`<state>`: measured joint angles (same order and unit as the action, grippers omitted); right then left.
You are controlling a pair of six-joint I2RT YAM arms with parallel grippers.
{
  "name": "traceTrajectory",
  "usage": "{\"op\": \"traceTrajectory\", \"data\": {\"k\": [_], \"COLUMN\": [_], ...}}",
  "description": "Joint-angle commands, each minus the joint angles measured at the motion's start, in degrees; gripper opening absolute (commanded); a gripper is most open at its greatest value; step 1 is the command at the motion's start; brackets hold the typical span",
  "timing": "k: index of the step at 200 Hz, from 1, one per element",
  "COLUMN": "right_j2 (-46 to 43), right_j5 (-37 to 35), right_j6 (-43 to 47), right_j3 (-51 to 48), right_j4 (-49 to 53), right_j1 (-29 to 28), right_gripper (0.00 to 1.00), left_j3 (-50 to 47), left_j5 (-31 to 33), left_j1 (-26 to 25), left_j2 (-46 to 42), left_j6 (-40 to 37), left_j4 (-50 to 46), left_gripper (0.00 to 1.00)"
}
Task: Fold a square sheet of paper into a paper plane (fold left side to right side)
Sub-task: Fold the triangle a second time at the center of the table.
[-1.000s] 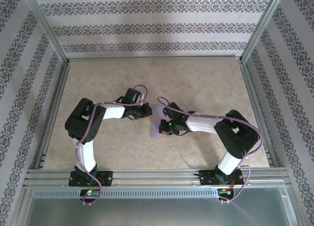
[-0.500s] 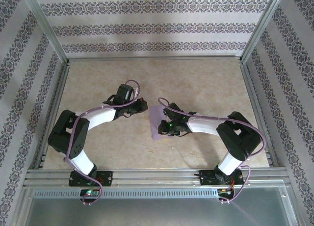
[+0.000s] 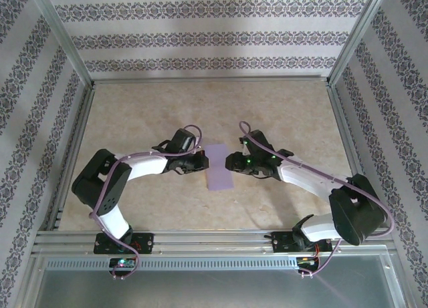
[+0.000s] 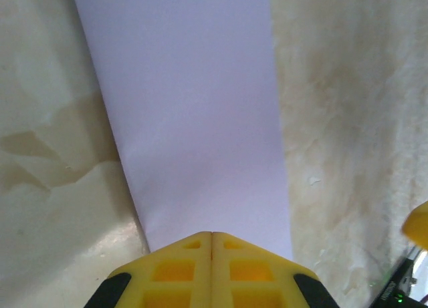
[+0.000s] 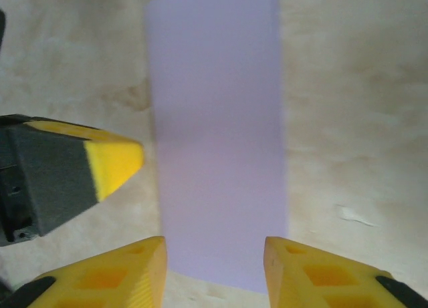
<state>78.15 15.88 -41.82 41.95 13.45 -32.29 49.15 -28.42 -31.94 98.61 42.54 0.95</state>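
Lavender square sheet of paper (image 3: 219, 166), seemingly folded to a narrow strip, flat mid table (image 3: 281, 114); left gripper (image 3: 202, 162) closed at its 9 o'clock edge, right gripper (image 3: 230, 163) half-open, empty, at 3 o'clock

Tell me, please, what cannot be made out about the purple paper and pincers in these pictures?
- Left wrist view: the thin lavender-purple paper sheet is cut off at the top edge; the shut yellow left pincer covers its near edge, so contact is unclear.
- Top view: the paper's layers and creases are too small to count.
- Right wrist view: the bottom edge crops the open right pincer.
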Motion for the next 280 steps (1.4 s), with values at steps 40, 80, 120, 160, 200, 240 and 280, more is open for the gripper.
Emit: {"op": "traceTrajectory", "data": {"k": [40,80,120,160,200,240,280], "right_j2": [-4.2,-3.7,-1.3,1.1,4.0,7.2,10.2], "right_j5": [3.5,7.4,11.0,12.7,13.6,15.6,16.9], "right_j6": [2.8,3.1,2.9,2.7,0.9,-1.7,-3.2], "right_j3": [-4.2,-4.3,-3.3,-2.9,-3.1,-3.2,-3.3], "right_j4": [9.3,10.8,11.6,10.9,6.9,0.7,-3.6], "right_j1": [4.9,6.5,6.5,5.4,3.4,3.2,3.0], "right_gripper": [0.50,0.45,0.38,0.35,0.42,0.45,0.44], "left_j3": [2.9,3.0,4.2,4.7,4.8,5.0,5.0], "left_j5": [2.0,2.8,3.4,2.6,3.2,3.2,3.3], "left_j1": [-0.6,-0.6,-0.6,-0.6,-0.6,-0.6,-0.6], "left_j2": [3.1,3.5,4.6,6.4,6.7,6.9,6.8], "left_j6": [0.4,-0.1,-1.9,-2.4,-3.2,-3.3,-3.3], "left_j4": [-5.0,-6.2,-8.8,-9.1,-10.1,-10.1,-10.1], "left_gripper": [0.00,0.00,0.00,0.00,0.00,0.00,0.00]}}
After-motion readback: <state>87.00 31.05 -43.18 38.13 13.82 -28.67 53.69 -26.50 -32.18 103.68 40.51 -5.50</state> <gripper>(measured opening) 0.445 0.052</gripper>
